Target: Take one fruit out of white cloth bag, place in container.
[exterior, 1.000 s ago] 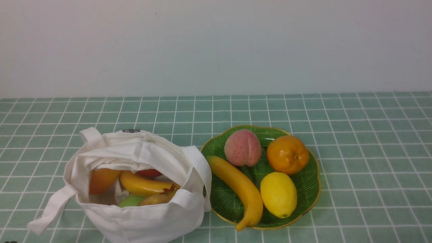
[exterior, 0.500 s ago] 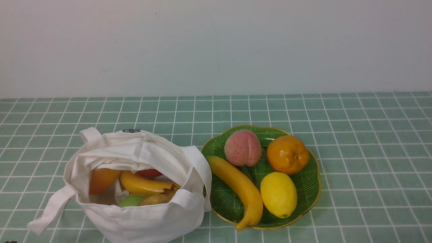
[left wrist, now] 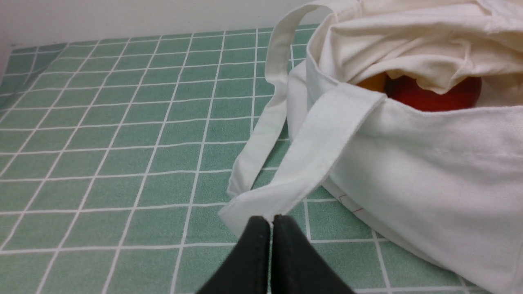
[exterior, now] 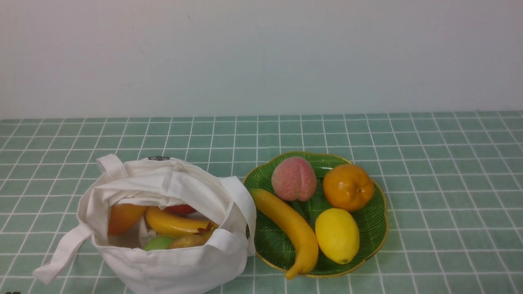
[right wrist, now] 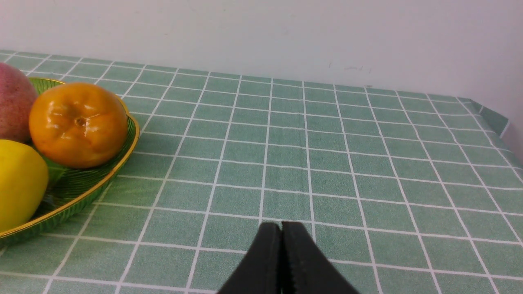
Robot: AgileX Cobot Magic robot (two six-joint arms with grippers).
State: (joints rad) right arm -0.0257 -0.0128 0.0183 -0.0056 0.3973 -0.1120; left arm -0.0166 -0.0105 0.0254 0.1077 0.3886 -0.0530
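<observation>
The yellow lemon (exterior: pixel 337 235) lies on the green glass plate (exterior: pixel 374 222), at its near right; it also shows as a yellow curve (right wrist: pixel 18 183) in the right wrist view. The white cloth bag (exterior: pixel 171 220) stands open just left of the plate with several fruits inside. My left gripper (left wrist: pixel 271 222) is shut and empty, its tips close to the bag's loose strap (left wrist: pixel 302 163). My right gripper (right wrist: pixel 281 228) is shut and empty above bare cloth, off to the right of the plate (right wrist: pixel 81 188). Neither gripper shows in the front view.
On the plate also lie a banana (exterior: pixel 290 228), a pink peach (exterior: pixel 294 179) and an orange tangerine (exterior: pixel 348 187). The bag holds a banana (exterior: pixel 173 223), an orange fruit (exterior: pixel 124 216), a green fruit (exterior: pixel 158 243) and a red one (left wrist: pixel 433 96). A green checked tablecloth (exterior: pixel 449 183) covers the table; a wall stands behind.
</observation>
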